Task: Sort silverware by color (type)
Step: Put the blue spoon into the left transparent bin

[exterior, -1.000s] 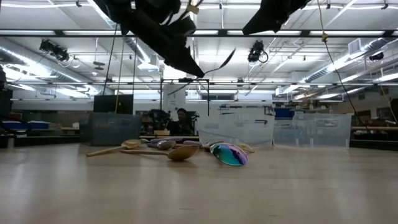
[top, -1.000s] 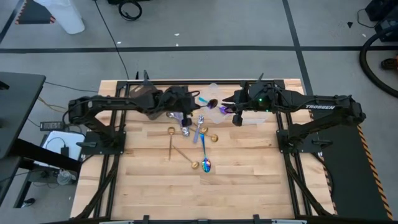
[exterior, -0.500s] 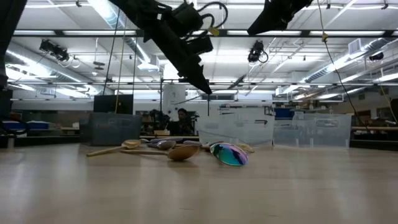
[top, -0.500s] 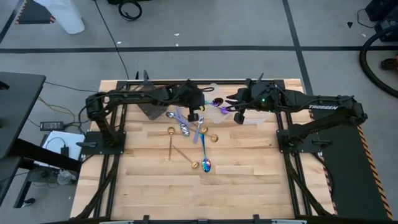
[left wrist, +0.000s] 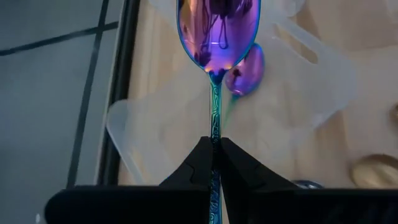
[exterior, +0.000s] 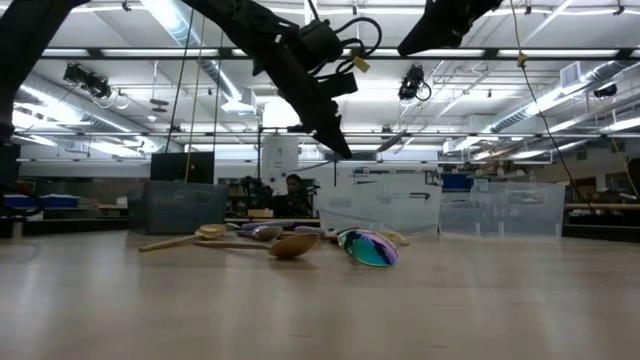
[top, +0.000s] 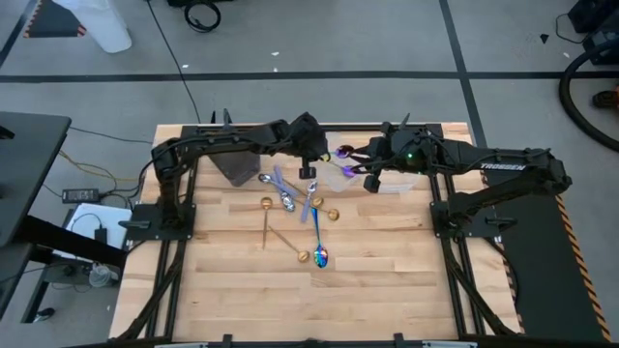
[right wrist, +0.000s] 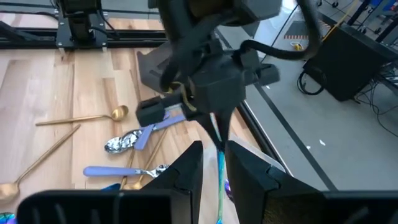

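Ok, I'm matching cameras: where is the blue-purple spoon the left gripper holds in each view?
High: spoon above the clear tub, at the table's far edge.
Low: cannot make it out.
Left wrist: pinched in the left gripper, bowl forward.
Right wrist: handle between the fingers of the right gripper.
Landmark: the clear tub.

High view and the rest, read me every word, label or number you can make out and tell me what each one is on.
"TROSSEN": white letters on the right arm, high view.
Signs and labels in the room behind the table, low view: too small to read.
Nothing else readable.
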